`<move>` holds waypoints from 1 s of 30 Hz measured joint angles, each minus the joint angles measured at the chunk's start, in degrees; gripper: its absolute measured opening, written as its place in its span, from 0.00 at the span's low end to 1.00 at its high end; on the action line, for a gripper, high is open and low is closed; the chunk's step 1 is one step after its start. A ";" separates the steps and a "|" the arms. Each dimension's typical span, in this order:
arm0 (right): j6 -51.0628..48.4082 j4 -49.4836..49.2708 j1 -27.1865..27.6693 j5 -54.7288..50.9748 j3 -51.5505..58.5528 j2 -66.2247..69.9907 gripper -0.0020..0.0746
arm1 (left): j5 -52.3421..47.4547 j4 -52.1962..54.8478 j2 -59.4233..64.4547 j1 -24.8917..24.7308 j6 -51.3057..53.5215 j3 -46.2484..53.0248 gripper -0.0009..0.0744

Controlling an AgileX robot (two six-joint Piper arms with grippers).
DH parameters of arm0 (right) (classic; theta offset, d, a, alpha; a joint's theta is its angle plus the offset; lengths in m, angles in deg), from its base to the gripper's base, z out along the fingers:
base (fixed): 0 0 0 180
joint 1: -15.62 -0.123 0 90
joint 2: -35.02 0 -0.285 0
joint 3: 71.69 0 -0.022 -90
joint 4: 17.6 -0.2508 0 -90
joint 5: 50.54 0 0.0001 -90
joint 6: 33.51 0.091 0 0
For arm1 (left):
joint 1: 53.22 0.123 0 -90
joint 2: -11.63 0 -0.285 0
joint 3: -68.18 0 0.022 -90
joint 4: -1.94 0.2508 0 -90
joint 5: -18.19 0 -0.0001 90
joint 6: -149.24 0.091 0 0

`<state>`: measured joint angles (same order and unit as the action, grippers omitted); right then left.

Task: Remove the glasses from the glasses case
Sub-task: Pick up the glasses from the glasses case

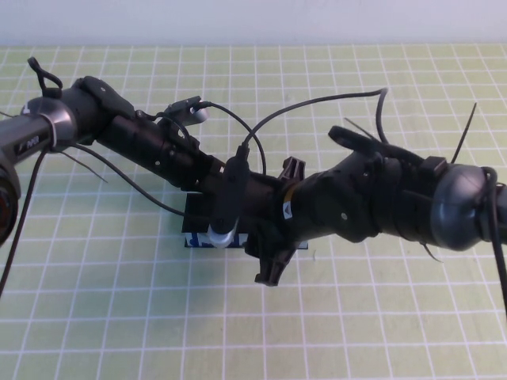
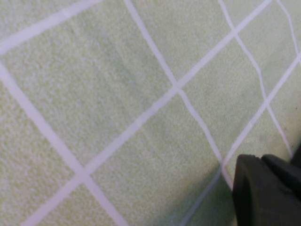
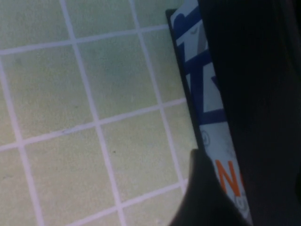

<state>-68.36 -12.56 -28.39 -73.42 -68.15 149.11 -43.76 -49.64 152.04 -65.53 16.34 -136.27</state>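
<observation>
The glasses case (image 1: 196, 237) lies at the middle of the mat, mostly covered by my right arm and gripper. Only its black left end and a strip of the white and blue front side show. In the right wrist view its printed front (image 3: 207, 108) shows white, blue and orange. My right gripper (image 1: 282, 222) reaches in from the right, open, its jaws wide apart across the case's right part, one finger (image 3: 200, 197) by the front side. My left gripper (image 2: 265, 190) is low over the mat by the case and shows plainly in the high view. The glasses are hidden.
A green mat (image 1: 119, 317) with a white grid covers the table. Black cables (image 1: 317, 103) loop above both arms. A pale wall edge (image 1: 253, 20) runs along the back.
</observation>
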 joint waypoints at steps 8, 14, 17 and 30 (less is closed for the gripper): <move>0.00 2.99 -0.05 2.88 0.00 2.92 0.50 | -0.02 0.00 0.00 0.00 0.00 0.00 0.01; 0.00 5.82 -0.05 4.57 0.00 3.56 0.45 | -0.24 -0.12 0.00 0.00 0.00 0.00 0.01; 0.00 6.60 -0.05 5.35 0.00 3.66 0.41 | -0.36 -0.20 0.00 0.00 0.00 0.00 0.01; 0.00 8.51 -0.05 7.69 -0.12 5.64 0.39 | -0.45 -0.25 0.00 0.00 0.00 0.00 0.01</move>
<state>-68.36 -4.05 -28.44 -65.74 -68.26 154.75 -44.21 -49.89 152.04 -65.53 16.34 -136.27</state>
